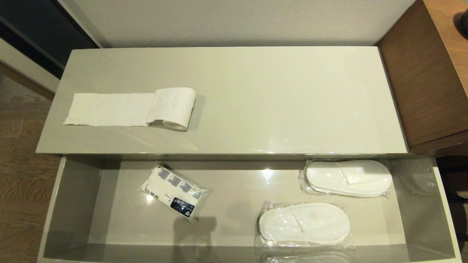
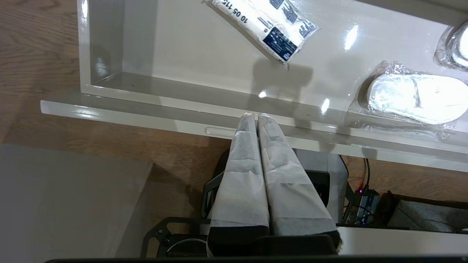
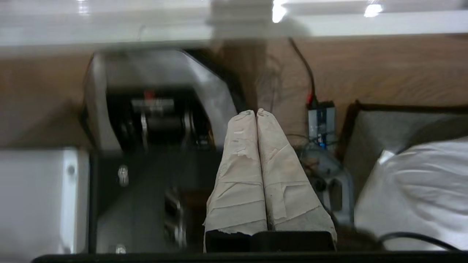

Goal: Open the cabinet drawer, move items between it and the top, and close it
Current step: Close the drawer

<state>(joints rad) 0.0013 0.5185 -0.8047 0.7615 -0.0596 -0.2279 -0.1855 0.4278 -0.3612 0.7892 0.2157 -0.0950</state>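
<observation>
The cabinet drawer stands pulled out below the glossy beige top. On the top lies a white toilet-paper roll, its tail unrolled to the left. Two packs of white slippers in clear plastic lie in the drawer: one at the back right, one nearer the front. The front pack also shows in the left wrist view. My left gripper is shut and empty, just outside the drawer's front panel. My right gripper is shut and empty, below and in front of the drawer, over the robot's base. Neither arm shows in the head view.
A white packet with blue printing lies in the drawer's left half. A brown wood-grain desk adjoins the cabinet on the right. Wooden floor lies to the left. White cloth and cables sit near the right gripper.
</observation>
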